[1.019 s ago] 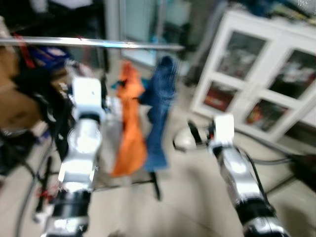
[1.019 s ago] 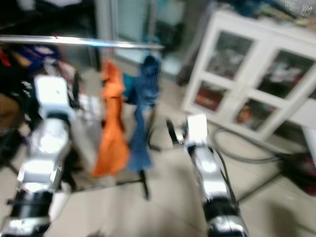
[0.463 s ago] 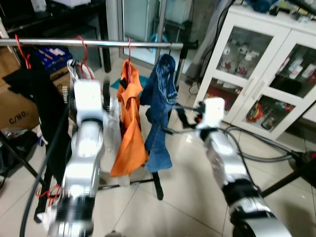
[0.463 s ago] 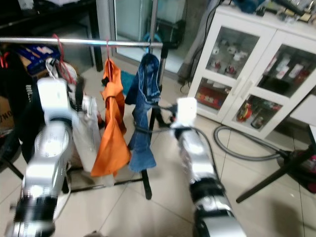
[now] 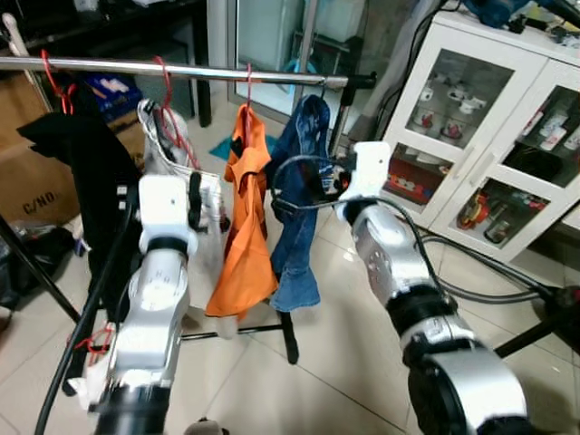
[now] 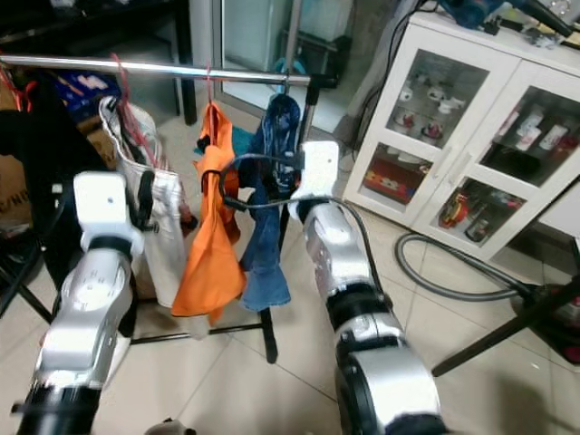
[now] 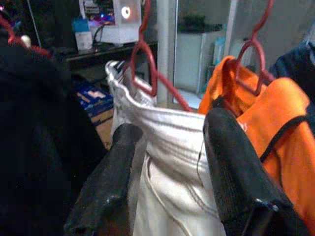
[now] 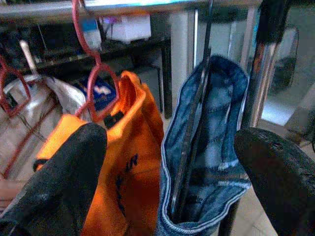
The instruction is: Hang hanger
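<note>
So the landmark is the silver rail (image 5: 181, 69) of a clothes rack, running across the room at the robot's chest level; everything hangs off it. From the robot's left along the rail: a black garment (image 5: 77, 172) on a red hanger, then a white garment (image 7: 172, 162) on another red hanger (image 7: 147, 59), then an orange garment (image 5: 243, 245) also on a red hook, then blue jeans (image 5: 297, 208) on a thin dark hanger (image 8: 194, 118), right next to the rail's black end post (image 8: 266, 59).

The left gripper (image 7: 170, 142) is up under the rail, fingers spread apart with the bunched top of the white garment sitting between them; can't tell if the fingers (image 7: 118, 167) actually touch the cloth, they're just either side of it, not clamped.

The right gripper (image 8: 172, 162) is raised toward the rail's end; its two fingers are wide apart, one in front of the orange garment and one past the jeans on the post side; nothing is held; the jeans and their dark hanger sit between the fingers further back, with the hook reaching up to the rail.

Beyond the rail's end, a white glass-door cabinet (image 5: 489, 136) stands on the robot's right; grey hose (image 6: 453, 281) on the tiled floor near it; cardboard box (image 5: 27, 172) behind the black garment.
</note>
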`<state>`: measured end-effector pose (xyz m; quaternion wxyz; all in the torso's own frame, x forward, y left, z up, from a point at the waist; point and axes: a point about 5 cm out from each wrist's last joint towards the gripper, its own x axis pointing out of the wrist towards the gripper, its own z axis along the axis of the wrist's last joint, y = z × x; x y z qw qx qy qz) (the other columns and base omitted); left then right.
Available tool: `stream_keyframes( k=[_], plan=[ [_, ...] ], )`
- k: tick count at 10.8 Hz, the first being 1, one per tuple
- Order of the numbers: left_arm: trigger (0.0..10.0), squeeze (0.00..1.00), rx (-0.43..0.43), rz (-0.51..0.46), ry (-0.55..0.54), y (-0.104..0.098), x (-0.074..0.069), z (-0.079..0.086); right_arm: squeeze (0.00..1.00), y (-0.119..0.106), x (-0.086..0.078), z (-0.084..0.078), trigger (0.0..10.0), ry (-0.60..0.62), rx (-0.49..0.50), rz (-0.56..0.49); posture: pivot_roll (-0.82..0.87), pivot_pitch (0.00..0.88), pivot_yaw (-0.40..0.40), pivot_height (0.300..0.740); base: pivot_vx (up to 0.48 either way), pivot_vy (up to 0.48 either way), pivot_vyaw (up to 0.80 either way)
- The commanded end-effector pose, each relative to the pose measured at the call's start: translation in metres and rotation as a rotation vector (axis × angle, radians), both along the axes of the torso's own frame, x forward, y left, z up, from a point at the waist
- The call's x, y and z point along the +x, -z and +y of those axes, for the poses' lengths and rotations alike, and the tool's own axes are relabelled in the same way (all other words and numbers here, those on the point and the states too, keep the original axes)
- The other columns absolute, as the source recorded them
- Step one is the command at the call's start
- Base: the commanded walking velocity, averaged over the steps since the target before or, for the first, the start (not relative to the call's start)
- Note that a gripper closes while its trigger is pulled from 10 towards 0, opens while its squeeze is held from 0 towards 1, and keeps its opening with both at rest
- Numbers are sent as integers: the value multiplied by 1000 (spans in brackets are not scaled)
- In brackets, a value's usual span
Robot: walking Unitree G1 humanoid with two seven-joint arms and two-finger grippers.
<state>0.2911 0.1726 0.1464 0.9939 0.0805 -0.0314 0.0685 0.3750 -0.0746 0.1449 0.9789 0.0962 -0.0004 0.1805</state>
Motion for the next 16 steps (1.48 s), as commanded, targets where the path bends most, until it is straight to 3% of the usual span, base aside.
stream_keyframes(
  k=[1, 3, 7, 8, 11, 13, 14, 15, 16],
  plan=[
    [10000, 0, 5, -8, -4, -3, -5, -1, 0, -4, 5, -6, 10000, 23, -25, -1, 181, 45, -147, 740, 0, 0, 0],
    [10000, 0, -1, 4, -58, 1, -19, 5, 0, -15, 15, -3, 10000, 30, -53, -4, 234, 64, -186, 740, 0, 0, 0],
    [10000, 0, 4, 23, -102, 4, -32, 11, 0, -23, 22, 1, 10000, 39, -76, 17, 283, 83, -209, 740, 0, 0, 0],
    [10000, 0, 5, 26, -109, 3, -34, 12, 0, -24, 24, 1, 10000, 48, -42, 51, 290, 84, -209, 740, 0, 0, 0],
    [10000, 0, 8, 33, -126, 3, -38, 16, 0, -33, 29, 3, 10000, 62, 10, 91, 304, 95, -208, 740, 0, 0, 0],
    [10000, 0, 11, 30, -116, 1, -36, 14, 0, -45, 32, 3, 10000, 76, 19, 42, 303, 93, -207, 740, 0, 0, 0],
    [10000, 0, 95, -26, -48, -10, -31, 4, 0, -55, 31, -1, 10000, 106, 72, -70, 278, 83, -188, 740, 0, 0, 0],
    [10000, 0, 117, -42, -27, -14, -30, 1, 0, -54, 30, -2, 10000, 122, 94, -83, 275, 83, -185, 740, 0, 0, 0],
    [10000, 0, 124, -52, 17, -17, -25, -7, 0, -39, 24, -2, 10000, 133, 103, -65, 250, 75, -167, 740, 0, 0, 0]
  ],
)
